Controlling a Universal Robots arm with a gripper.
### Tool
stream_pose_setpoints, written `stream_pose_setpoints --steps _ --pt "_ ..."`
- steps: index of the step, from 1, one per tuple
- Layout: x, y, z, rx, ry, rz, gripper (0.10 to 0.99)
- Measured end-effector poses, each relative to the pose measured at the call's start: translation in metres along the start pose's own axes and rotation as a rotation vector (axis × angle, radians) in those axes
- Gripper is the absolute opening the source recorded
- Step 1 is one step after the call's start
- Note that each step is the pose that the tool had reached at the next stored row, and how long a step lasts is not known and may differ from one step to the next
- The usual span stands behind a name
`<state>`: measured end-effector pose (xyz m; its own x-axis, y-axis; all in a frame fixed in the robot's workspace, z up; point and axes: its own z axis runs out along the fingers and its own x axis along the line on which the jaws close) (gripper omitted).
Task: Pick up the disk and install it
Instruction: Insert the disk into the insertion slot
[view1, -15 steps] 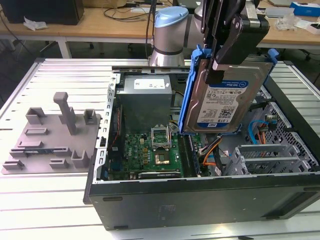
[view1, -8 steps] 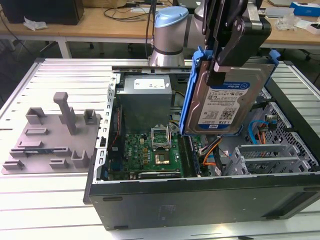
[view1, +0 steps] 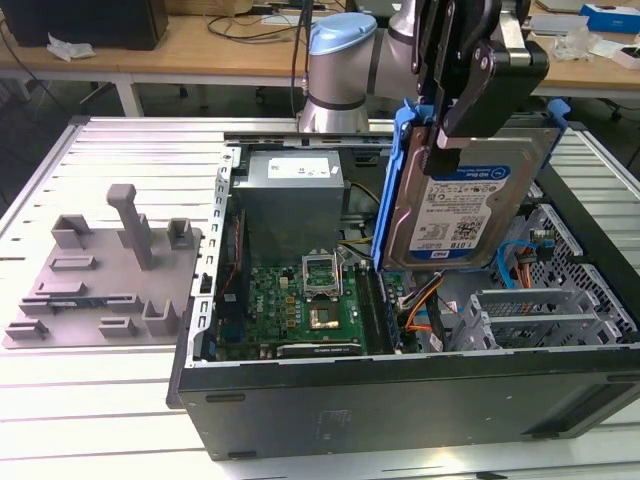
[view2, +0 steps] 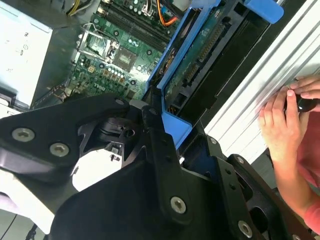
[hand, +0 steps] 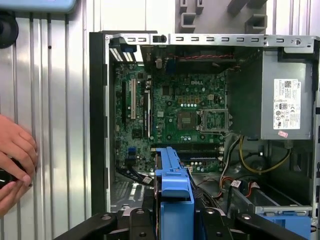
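The pick-up is done. The claw (view1: 447, 135) is clamped on the upper edge of the disk (view1: 462, 205), which hangs upright above the open computer case (view1: 400, 405) on the worktop (view1: 90, 400), between the motherboard (view1: 300, 300) and the metal drive cage (view1: 565, 300). Installing remains, as the disk sits in no bay yet. A person's hand (hand: 15, 152) rests on the worktop beside the case.

A ribbed silver aluminium worktop (view1: 90, 400) spans the foreground of the exterior view. Behind it stands a long pale wooden desk (view1: 200, 50) on white legs, carrying a black box (view1: 85, 20), loose dark cables (view1: 255, 25) and crumpled white wrapping (view1: 70, 47).
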<state>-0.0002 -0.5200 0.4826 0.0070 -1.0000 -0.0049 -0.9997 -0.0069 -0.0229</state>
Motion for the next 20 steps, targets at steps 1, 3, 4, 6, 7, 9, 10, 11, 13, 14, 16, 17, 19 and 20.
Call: stream_pose_setpoints --steps 1,3,4,6,7,9,10,11,13,14,16,17,19,20 --pt "0.0014 0.0001 0.0006 0.000 -0.0080 0.000 0.369" --pt "0.0043 -0.0008 0.0012 0.000 -0.0203 0.001 0.369" --pt "0.0051 -0.0025 0.0012 0.000 -0.0203 0.001 0.369" --pt "0.0066 -0.0068 0.0013 0.000 -0.0204 0.001 0.369" --pt "0.0078 -0.0105 0.0014 0.000 -0.0204 0.001 0.369" --pt "0.0101 -0.0187 0.0015 0.000 -0.0204 0.001 0.369" --pt "0.0107 -0.0212 0.0016 0.000 -0.0205 0.001 0.369" --pt "0.0122 -0.0277 0.0017 0.000 -0.0204 0.000 0.369" --pt "0.0135 -0.0332 0.0018 0.000 -0.0205 0.001 0.369" --pt "0.0147 -0.0376 0.0019 0.000 -0.0204 0.001 0.369" --pt "0.0164 -0.0436 0.0021 -0.001 -0.0205 0.001 0.369" --pt "0.0177 -0.0481 0.0022 -0.001 -0.0206 0.001 0.369" --pt "0.0203 -0.0604 0.0025 -0.001 -0.0206 0.001 0.369" --pt "0.0212 -0.0659 0.0026 -0.001 -0.0206 0.001 0.369"
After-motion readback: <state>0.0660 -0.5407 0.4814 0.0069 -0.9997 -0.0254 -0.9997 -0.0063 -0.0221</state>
